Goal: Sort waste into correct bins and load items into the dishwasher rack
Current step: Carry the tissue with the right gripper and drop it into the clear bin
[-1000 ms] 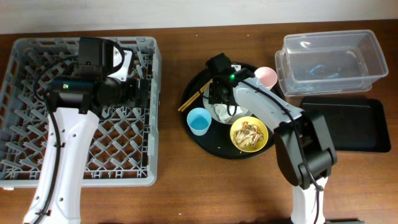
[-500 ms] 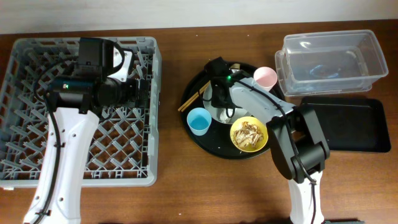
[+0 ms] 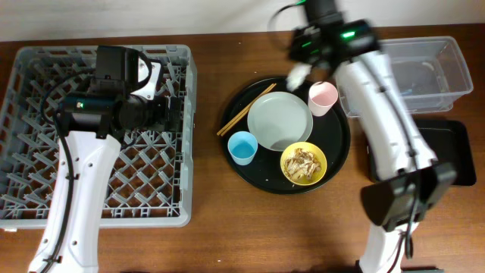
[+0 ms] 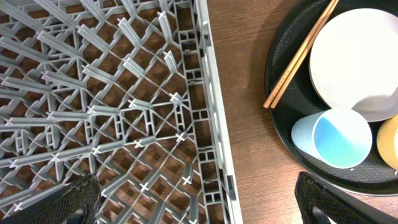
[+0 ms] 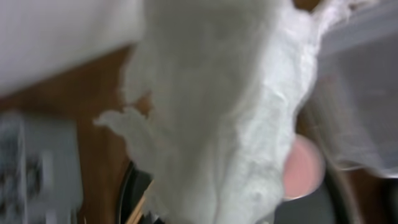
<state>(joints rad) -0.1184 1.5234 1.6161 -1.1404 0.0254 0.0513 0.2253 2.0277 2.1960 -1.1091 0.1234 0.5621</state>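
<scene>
On the black round tray (image 3: 338,144): pale green plate (image 3: 280,121), yellow bowl (image 3: 287,170) (brownish scraps (image 3: 305,158) inside), pink cup (image 3: 323,95), light-blue cup (image 3: 242,147), brown chopsticks (image 3: 246,111). The blurred tissue (image 5: 236,124) seems white.

Overhead: high, straight down on the whole wooden table (image 3: 204,243). Left wrist: close, down past the left gripper (image 4: 202,202) onto the large grey lattice plastic rack (image 4: 124,112) beneath it, small light-blue cup (image 4: 333,138) ahead-right; both shared with overhead. Right wrist: very near, blurred crumpled white paper tissue (image 5: 236,124) filling it
</scene>
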